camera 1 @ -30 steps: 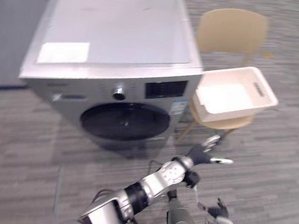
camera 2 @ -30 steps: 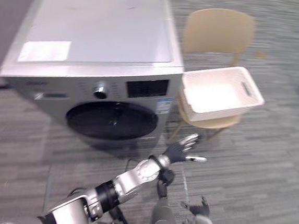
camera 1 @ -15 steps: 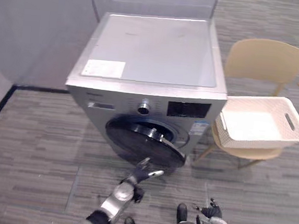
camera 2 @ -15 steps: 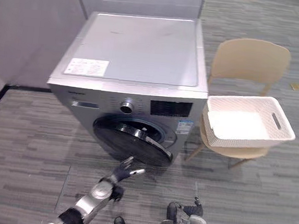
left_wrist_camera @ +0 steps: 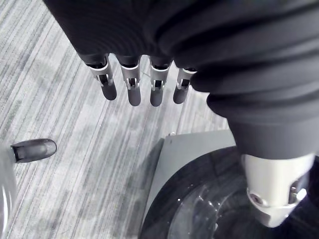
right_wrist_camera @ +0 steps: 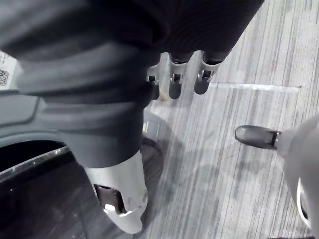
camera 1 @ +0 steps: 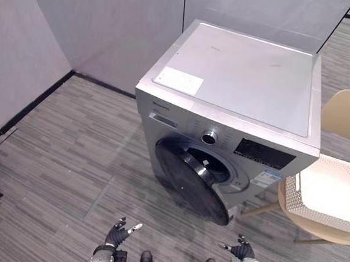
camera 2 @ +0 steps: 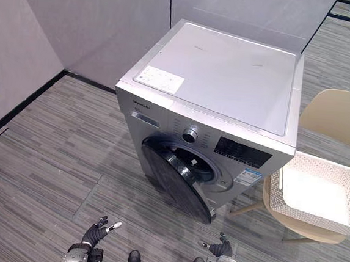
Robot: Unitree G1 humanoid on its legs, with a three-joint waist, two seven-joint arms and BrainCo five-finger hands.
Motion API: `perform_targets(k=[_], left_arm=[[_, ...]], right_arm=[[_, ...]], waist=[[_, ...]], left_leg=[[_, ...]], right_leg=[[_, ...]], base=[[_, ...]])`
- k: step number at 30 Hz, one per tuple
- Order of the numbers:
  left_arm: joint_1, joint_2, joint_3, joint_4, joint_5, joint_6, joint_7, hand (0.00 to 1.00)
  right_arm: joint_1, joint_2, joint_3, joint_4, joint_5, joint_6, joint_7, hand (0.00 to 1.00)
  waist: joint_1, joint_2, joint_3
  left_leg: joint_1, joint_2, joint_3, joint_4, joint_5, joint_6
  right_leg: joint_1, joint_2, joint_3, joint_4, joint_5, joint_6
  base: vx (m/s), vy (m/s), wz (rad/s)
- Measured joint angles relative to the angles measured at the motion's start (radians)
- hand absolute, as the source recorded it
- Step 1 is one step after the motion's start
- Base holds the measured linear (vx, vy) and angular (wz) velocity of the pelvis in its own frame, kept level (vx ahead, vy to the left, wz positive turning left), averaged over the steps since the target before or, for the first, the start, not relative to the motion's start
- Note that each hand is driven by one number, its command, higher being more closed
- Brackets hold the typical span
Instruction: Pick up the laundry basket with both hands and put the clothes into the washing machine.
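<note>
The white lattice laundry basket (camera 2: 319,196) rests on a tan chair (camera 2: 339,115) to the right of the silver washing machine (camera 2: 228,80). The inside of the basket shows flat and white at the bottom; I cannot tell whether that is cloth or just the basket itself. The machine's round dark door (camera 2: 176,183) hangs open toward me, exposing the drum opening (camera 2: 199,164). My left hand (camera 2: 97,231) is low in front of the machine, fingers (left_wrist_camera: 130,89) straight and empty. My right hand (camera 2: 218,248) is low too, left of the chair, with straight empty fingers (right_wrist_camera: 177,79). Both hands are well away from the basket.
Grey partition walls (camera 1: 99,20) stand behind and to the left of the machine. Striped grey carpet (camera 1: 57,151) stretches to the left and in front. The open door juts out over the floor between the machine and me.
The camera has swung left and pulled back. The washer door went from shut to wide open. My left hand has dropped from near the door to low at the bottom edge.
</note>
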State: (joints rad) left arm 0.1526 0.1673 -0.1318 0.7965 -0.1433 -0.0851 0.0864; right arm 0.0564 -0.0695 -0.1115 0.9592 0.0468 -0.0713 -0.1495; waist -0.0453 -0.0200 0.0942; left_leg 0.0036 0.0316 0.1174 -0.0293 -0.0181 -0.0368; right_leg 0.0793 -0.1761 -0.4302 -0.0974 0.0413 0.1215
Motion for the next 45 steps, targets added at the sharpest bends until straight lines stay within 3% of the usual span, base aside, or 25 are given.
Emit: perform_targets(k=[9,10,12,13,19,22,27,30,31,32,34,36,38,40,42,43,44,45], left_arm=[[-0.005,-0.034,0.028,0.039,0.040,0.000,0.004,0.00],[-0.019,-0.038,0.025,0.039,0.040,0.000,0.006,0.00],[-0.040,-0.040,0.025,0.038,0.040,-0.001,0.010,0.00],[-0.043,-0.040,0.028,0.041,0.040,0.000,0.013,0.00],[-0.023,-0.047,0.041,0.088,0.063,0.001,0.033,0.00],[-0.037,-0.044,0.059,0.108,0.077,0.001,0.047,0.00],[-0.069,-0.048,0.059,0.118,0.093,-0.001,0.044,0.00],[-0.069,-0.049,0.058,0.119,0.099,-0.001,0.045,0.00],[-0.069,-0.047,0.057,0.118,0.098,-0.001,0.046,0.00],[-0.074,-0.044,0.053,0.117,0.098,-0.001,0.046,0.00],[-0.087,-0.041,0.059,0.117,0.098,0.000,0.050,0.00],[-0.088,-0.043,0.059,0.119,0.098,-0.001,0.049,0.00],[-0.093,-0.053,0.064,0.127,0.098,-0.007,0.050,0.00],[-0.093,-0.057,0.074,0.143,0.098,-0.010,0.050,0.00],[-0.080,-0.054,0.106,0.158,0.098,-0.011,0.050,0.00],[-0.069,-0.054,0.135,0.159,0.099,-0.011,0.049,0.00],[-0.063,-0.068,0.163,0.156,0.099,-0.012,0.051,0.00],[-0.060,-0.082,0.176,0.156,0.099,-0.012,0.050,0.00]], right_arm=[[0.007,0.000,-0.012,0.000,-0.001,-0.002,-0.004,0.00],[0.008,0.003,-0.018,0.000,-0.001,-0.002,-0.007,0.00],[0.012,0.009,-0.038,-0.005,-0.001,-0.001,-0.025,0.00],[0.009,0.013,-0.048,-0.020,-0.001,-0.001,-0.034,0.00],[0.022,0.051,-0.053,-0.071,-0.009,-0.008,-0.063,0.00],[0.019,0.071,-0.033,-0.027,0.025,0.008,-0.019,0.00],[0.011,0.074,-0.026,0.001,0.066,0.020,0.029,0.00],[-0.009,0.070,-0.001,-0.001,0.072,0.034,0.055,0.00],[-0.018,0.071,0.009,-0.003,0.077,0.035,0.058,0.00],[-0.024,0.069,0.019,-0.008,0.080,0.033,0.061,0.00],[-0.030,0.072,0.053,-0.038,0.082,0.031,0.065,0.00],[-0.032,0.067,0.078,-0.063,0.094,0.013,0.064,0.00],[-0.032,0.052,0.082,-0.074,0.109,0.005,0.063,0.00],[-0.032,0.044,0.081,-0.078,0.110,0.004,0.062,0.00],[-0.022,0.039,0.079,-0.083,0.110,0.001,0.061,0.00],[-0.011,0.038,0.073,-0.082,0.110,0.002,0.061,0.00],[-0.006,0.039,0.068,-0.088,0.108,0.004,0.068,0.00],[-0.009,0.039,0.068,-0.102,0.109,0.003,0.066,0.00]], waist=[[0.001,0.002,0.001],[-0.003,-0.002,0.004],[-0.007,-0.006,0.013],[-0.003,-0.002,0.021],[0.001,-0.014,0.027],[0.000,-0.012,0.026],[0.001,-0.027,0.027],[0.003,-0.027,0.028],[0.003,-0.028,0.028],[-0.006,-0.015,0.041],[-0.006,-0.016,0.044],[-0.004,-0.004,0.053],[-0.004,0.010,0.066],[-0.006,0.018,0.071],[-0.007,-0.014,0.080],[0.003,-0.040,0.075],[0.006,-0.012,0.077],[0.003,-0.001,0.080]], left_leg=[[-0.037,0.002,-0.052,0.026,0.014,-0.012],[-0.081,0.000,-0.031,0.067,0.017,-0.008],[-0.123,0.019,0.136,0.112,0.014,0.022],[-0.130,0.043,0.238,0.143,-0.013,0.053],[-0.075,-0.003,0.241,0.044,0.022,0.057],[-0.043,-0.034,0.225,-0.072,0.076,0.063],[-0.050,-0.083,0.153,-0.067,0.070,0.084],[-0.028,-0.112,0.079,-0.066,0.055,0.104],[-0.018,-0.115,0.040,-0.063,0.048,0.113],[-0.021,-0.100,-0.021,-0.037,0.036,0.117],[-0.016,-0.082,-0.112,-0.008,0.016,0.121],[0.010,-0.065,-0.202,0.001,0.003,0.112],[0.031,-0.053,-0.296,0.022,-0.038,0.108],[0.031,-0.049,-0.342,0.053,-0.064,0.095],[0.027,-0.068,-0.399,0.119,-0.129,0.068],[0.023,-0.064,-0.417,0.170,-0.179,0.046],[0.005,-0.018,-0.375,0.199,-0.200,0.014],[-0.012,0.006,-0.337,0.228,-0.191,-0.016]], right_leg=[[-0.002,-0.005,-0.072,0.049,-0.041,-0.002],[-0.008,-0.016,-0.104,0.068,-0.051,-0.002],[-0.016,-0.038,-0.145,0.093,-0.060,-0.001],[-0.018,-0.035,-0.148,0.117,-0.074,0.005],[-0.017,-0.056,-0.138,0.139,-0.090,0.012],[-0.026,-0.060,-0.149,0.139,-0.092,0.018],[-0.008,-0.114,-0.222,0.193,-0.132,0.052],[-0.033,-0.196,-0.221,0.418,-0.169,0.024],[-0.065,-0.221,-0.176,0.540,-0.169,-0.031],[-0.122,-0.208,-0.064,0.667,-0.210,-0.059],[-0.176,-0.102,0.063,0.719,-0.307,-0.072],[-0.244,-0.001,0.131,0.714,-0.354,-0.088],[-0.349,0.073,0.225,0.661,-0.348,-0.086],[-0.387,0.100,0.294,0.603,-0.324,-0.065],[-0.397,0.104,0.422,0.468,-0.239,-0.053],[-0.386,0.098,0.416,0.488,-0.161,-0.096],[-0.368,0.105,0.349,0.493,-0.164,-0.106],[-0.359,0.102,0.313,0.493,-0.173,-0.115]], base=[[-0.01,-0.016,0.26],[-0.08,0.037,0.83],[-0.10,0.078,0.63],[-0.08,0.076,0.13],[-0.03,0.053,0.03],[0.00,0.032,0.11],[0.10,0.004,0.45],[0.21,0.055,0.79],[0.21,0.035,1.19],[0.20,-0.008,1.39],[0.19,-0.074,1.39],[0.21,-0.056,1.27],[0.20,-0.106,1.25],[0.17,-0.149,1.01],[0.24,-0.293,1.16],[0.27,-0.343,1.23],[0.26,-0.350,1.12],[0.25,-0.285,1.35]])
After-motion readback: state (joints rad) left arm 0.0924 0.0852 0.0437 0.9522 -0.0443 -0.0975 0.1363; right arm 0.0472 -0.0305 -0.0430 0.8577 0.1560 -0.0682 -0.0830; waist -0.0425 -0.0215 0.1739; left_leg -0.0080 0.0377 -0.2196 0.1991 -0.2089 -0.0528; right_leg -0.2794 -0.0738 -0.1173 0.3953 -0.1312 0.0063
